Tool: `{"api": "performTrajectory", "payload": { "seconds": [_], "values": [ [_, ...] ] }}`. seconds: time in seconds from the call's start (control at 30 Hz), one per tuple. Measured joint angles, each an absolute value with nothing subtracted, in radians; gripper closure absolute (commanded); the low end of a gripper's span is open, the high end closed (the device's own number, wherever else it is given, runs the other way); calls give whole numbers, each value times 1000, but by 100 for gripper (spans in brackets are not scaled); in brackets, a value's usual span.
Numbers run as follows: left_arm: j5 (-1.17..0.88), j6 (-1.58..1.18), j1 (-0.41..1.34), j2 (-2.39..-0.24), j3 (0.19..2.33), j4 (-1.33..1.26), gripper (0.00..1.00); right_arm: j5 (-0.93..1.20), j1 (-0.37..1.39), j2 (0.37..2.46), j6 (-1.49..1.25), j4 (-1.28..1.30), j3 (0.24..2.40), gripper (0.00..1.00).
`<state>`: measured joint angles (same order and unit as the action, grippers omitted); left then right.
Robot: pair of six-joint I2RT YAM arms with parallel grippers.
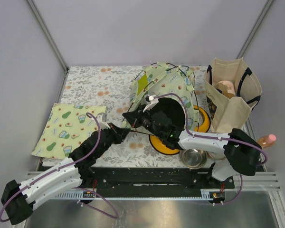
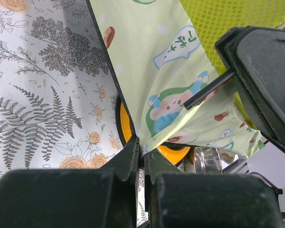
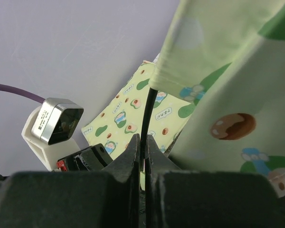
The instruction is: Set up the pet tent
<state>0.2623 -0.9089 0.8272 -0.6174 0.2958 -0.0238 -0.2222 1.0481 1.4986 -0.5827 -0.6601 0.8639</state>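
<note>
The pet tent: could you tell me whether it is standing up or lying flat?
Partly up: the pet tent bulges into a tilted dome over the orange feeder, while the left gripper and right gripper pinch its black frame wire.

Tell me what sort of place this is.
Probably a robotics test cell staged as a pet corner: plain grey partition walls on aluminium posts, a fern-and-flower printed tablecloth, a pale green avocado-print fabric pet tent and a round steel bowl.

orange feeder, seemingly half under pet tent
</note>
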Motion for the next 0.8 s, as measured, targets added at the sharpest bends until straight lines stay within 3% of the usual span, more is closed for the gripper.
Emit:
{"api": "performTrajectory", "payload": {
  "seconds": [0.8],
  "values": [
    [257, -969, 828, -615, 292, -37, 100, -252, 1046, 1454, -604, -668, 831, 100]
  ]
}}
